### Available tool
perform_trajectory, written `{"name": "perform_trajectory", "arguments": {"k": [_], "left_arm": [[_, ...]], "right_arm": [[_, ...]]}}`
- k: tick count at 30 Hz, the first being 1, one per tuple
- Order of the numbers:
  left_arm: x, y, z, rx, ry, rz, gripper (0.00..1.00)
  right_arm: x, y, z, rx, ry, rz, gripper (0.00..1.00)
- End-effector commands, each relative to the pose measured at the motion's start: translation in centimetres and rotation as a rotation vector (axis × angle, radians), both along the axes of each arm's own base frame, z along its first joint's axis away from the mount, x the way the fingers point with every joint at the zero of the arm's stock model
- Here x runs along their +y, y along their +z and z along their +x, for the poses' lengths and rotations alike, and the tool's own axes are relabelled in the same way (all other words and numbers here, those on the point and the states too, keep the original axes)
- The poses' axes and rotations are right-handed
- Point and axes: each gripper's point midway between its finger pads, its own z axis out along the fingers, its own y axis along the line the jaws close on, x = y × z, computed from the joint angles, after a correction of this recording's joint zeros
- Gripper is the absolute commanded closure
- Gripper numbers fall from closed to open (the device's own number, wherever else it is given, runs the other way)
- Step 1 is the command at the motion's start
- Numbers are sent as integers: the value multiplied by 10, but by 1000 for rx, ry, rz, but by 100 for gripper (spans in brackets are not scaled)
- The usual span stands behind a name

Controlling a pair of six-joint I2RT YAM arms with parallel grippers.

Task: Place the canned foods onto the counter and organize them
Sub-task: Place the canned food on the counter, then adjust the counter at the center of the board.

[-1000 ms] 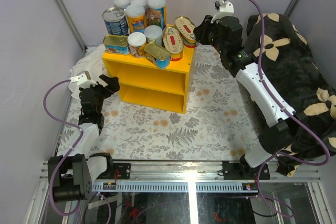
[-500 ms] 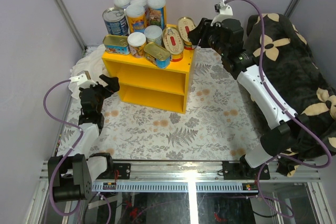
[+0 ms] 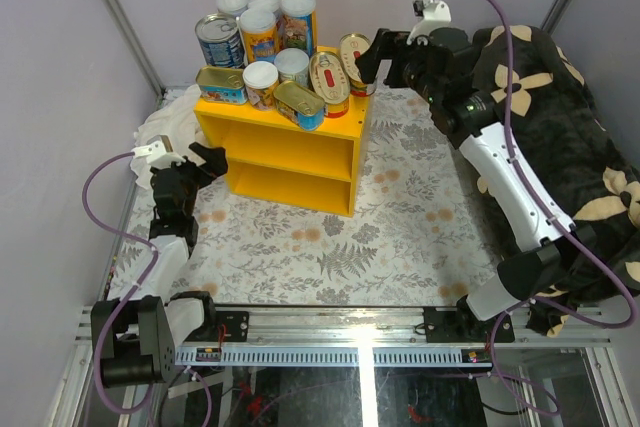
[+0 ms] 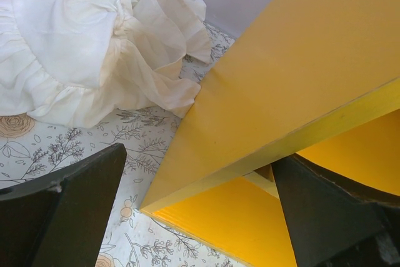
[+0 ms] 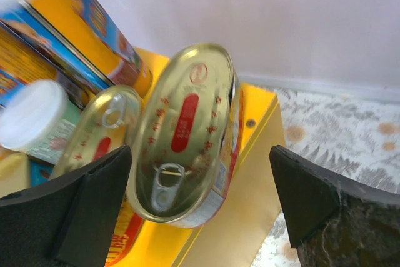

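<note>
Standing wide apart now, the jaws of the right gripper (image 3: 385,59) (image 5: 200,154) have let go of the gold oval fish tin (image 3: 353,60) (image 5: 184,136) that they clamped a second ago. The gripper has also backed off a little toward the right and rear. In the wrist view the tin sits between the two dark fingers (image 5: 312,204). There is clear air on its right side, while its left edge lies close to the other finger. The tin rests tilted, lid facing outward, at the right rear corner of the yellow counter (image 3: 300,157) (image 5: 256,123), almost where it was being held before. Just beside it on the left leans a second oval tin (image 3: 328,80) (image 5: 103,123), which has not moved.

The rest of the canned foods crowd the same top as before: a blue-labelled steel can (image 3: 218,40), tall white-lidded cylinders (image 3: 298,19) and rectangular gold tins (image 3: 300,104).

The left gripper (image 3: 205,159) (image 4: 199,154) hangs low by the counter's left front corner, jaws spread and empty, exactly as it was. A crumpled white cloth (image 3: 165,127) (image 4: 81,42) lies on the floral-patterned floor (image 3: 400,227) behind it.
</note>
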Motion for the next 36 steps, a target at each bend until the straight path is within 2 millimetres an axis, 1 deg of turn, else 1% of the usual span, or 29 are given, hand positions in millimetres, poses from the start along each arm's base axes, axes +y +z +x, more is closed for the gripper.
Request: {"name": "perform_trajectory", "arguments": {"k": [1,3,6,7,8,10,12,14,15,16,19,20,21,23,25,26,27,28,30,33,36], "left_arm": [[1,13,-1,-28,-5,16,0],[-1,17,-2,-39,-10,7,0],[-3,27,-4,-72,-22,-4,0],[-4,30,-4,-83,-24,-6,0],[-4,33,-5,-91,-25,-6,0],[-4,36,-5,-108,-26,3,0],[-5,40,-4,-139,-42,35,0],[-11,47,-3,-171,-86,85,0],[-14,49,-4,-190,-110,110,0],[-17,53,-4,-214,-127,135,0],[-23,59,-2,-271,-174,202,0],[-26,59,0,-273,-200,231,0],[-28,62,3,-275,-222,255,0],[-32,61,9,-267,-250,271,0],[-37,66,12,-289,-284,277,2],[-38,67,14,-295,-293,276,4],[-40,70,16,-302,-302,276,8],[-41,71,18,-303,-313,276,14],[-44,74,20,-308,-333,281,19],[-43,76,23,-313,-328,291,25],[-45,77,24,-320,-327,297,33]], "right_arm": [[-16,85,-14,-200,-39,9,1],[-23,101,-19,-237,-55,11,1],[-32,115,-31,-284,-74,17,1],[-36,116,-35,-292,-84,21,1],[-44,120,-46,-313,-97,35,1],[-57,116,-62,-335,-129,69,1],[-72,99,-80,-347,-169,108,1],[-86,80,-99,-365,-202,151,1],[-91,65,-106,-363,-210,158,1],[-96,53,-116,-374,-210,167,1],[-97,3,-136,-409,-170,173,0],[-95,-14,-140,-401,-146,161,0],[-91,-36,-144,-384,-111,139,0],[-79,-59,-156,-396,-20,116,0],[-74,-77,-162,-387,21,83,0],[-71,-84,-165,-387,41,60,0],[-66,-91,-167,-381,65,43,0],[-61,-98,-169,-374,88,25,0],[-46,-110,-174,-366,126,-12,0],[-19,-120,-180,-369,185,-67,2],[6,-125,-178,-359,224,-76,6]]}}
